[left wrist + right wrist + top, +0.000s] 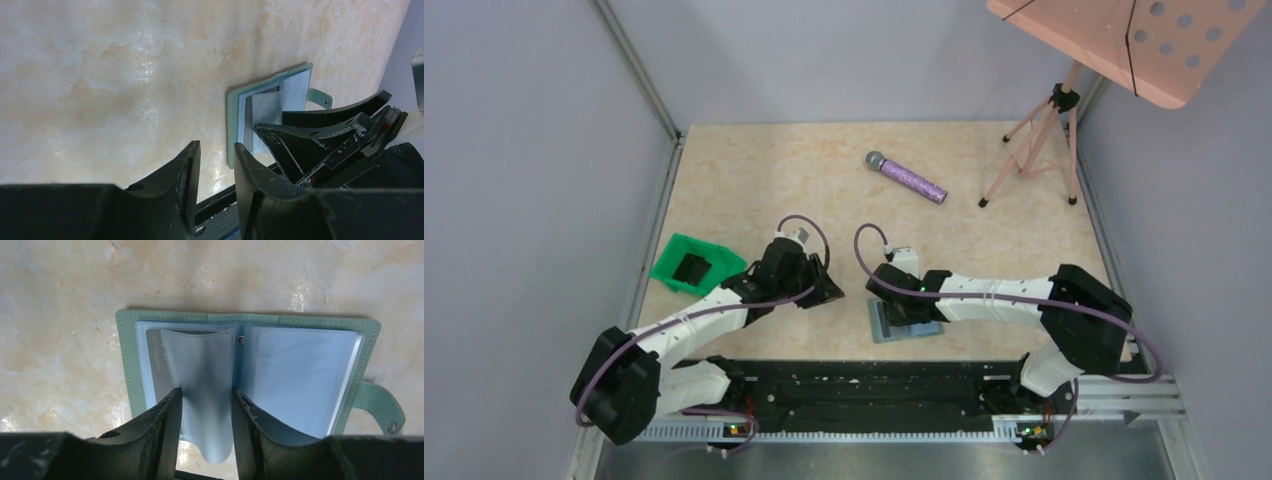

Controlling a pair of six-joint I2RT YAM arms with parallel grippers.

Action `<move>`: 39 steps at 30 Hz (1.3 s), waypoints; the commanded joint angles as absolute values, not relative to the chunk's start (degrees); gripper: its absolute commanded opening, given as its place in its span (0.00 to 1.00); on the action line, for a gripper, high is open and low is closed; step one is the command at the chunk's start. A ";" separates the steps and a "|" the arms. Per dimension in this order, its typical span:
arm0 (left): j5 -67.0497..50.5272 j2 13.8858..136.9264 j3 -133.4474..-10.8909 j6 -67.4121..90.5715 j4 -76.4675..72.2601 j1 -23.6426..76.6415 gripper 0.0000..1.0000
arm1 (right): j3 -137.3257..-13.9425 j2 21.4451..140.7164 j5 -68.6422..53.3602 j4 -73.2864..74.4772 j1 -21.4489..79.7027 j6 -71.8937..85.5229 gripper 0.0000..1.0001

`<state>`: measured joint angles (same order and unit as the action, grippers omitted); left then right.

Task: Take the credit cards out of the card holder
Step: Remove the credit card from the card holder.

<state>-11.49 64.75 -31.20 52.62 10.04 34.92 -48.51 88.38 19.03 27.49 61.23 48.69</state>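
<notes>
Right jaws are pinching a floppy sleeve point(202, 365) of the open card holder point(250, 319) beneath them; left jaws hanging part-open, empty. Credit card point(153, 367) sitting pocketed just beyond one jaw tip: thin, stiff, slick, probably needing an edge pinch.

1. The left arm point(686, 325) reaches forward and to the right from its base.
2. The left gripper point(217, 150) holds its fingers a narrow gap apart, with nothing between them.
3. The right arm point(1009, 297) stretches leftward, low over the table.
4. The right gripper point(206, 392) pinches a pale leaf of the card holder point(295, 370).
</notes>
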 commanded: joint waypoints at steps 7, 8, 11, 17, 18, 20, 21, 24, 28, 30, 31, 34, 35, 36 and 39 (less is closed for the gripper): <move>-18.60 71.29 -34.54 51.57 3.20 37.53 0.35 | -48.53 86.88 20.69 26.41 62.13 49.96 0.32; -19.01 72.09 -35.00 51.52 2.57 38.13 0.35 | -48.21 86.65 20.58 25.90 62.13 50.16 0.31; -19.50 74.86 -36.12 52.36 1.07 39.45 0.34 | -47.08 85.54 20.22 24.01 62.07 50.22 0.28; -21.50 80.77 -37.50 54.05 -5.16 40.78 0.32 | -42.46 81.03 21.42 18.57 62.09 50.93 0.23; -21.31 82.22 -37.89 54.12 -5.20 41.02 0.32 | -41.64 79.81 21.41 17.54 62.11 51.12 0.22; -21.40 84.24 -38.55 54.56 -5.82 41.38 0.31 | -39.93 78.25 21.28 15.64 62.13 51.40 0.22; -21.48 85.00 -38.74 54.86 -6.29 41.59 0.30 | -39.03 77.41 21.16 14.62 62.14 51.54 0.22; -21.08 87.05 -39.85 55.11 -6.48 42.79 0.30 | -35.89 75.11 20.02 11.41 61.83 51.91 0.23; -20.66 90.10 -42.61 55.02 -5.19 44.03 0.29 | -32.54 72.38 18.68 7.96 60.74 52.47 0.23; -20.60 91.52 -43.82 55.06 -4.74 44.71 0.28 | -31.71 71.50 18.46 7.64 60.02 52.39 0.20; -20.44 92.15 -44.30 55.09 -4.42 45.00 0.28 | -31.42 71.09 18.38 7.63 59.68 52.33 0.19; -20.16 93.66 -45.59 55.18 -3.75 45.73 0.27 | -30.78 69.81 18.45 7.99 59.04 52.14 0.19; -20.06 94.02 -46.00 55.26 -3.66 46.01 0.27 | -30.69 69.57 18.69 8.37 58.99 52.06 0.21; -19.93 94.29 -46.29 55.32 -3.54 46.16 0.27 | -30.72 69.35 19.01 8.90 59.02 52.01 0.23; -19.62 95.07 -47.13 55.46 -3.07 46.80 0.27 | -30.76 68.68 20.09 11.08 59.03 52.03 0.26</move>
<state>-20.14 94.19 -44.60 55.35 -2.83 45.98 -30.63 70.81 18.57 10.70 59.46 51.68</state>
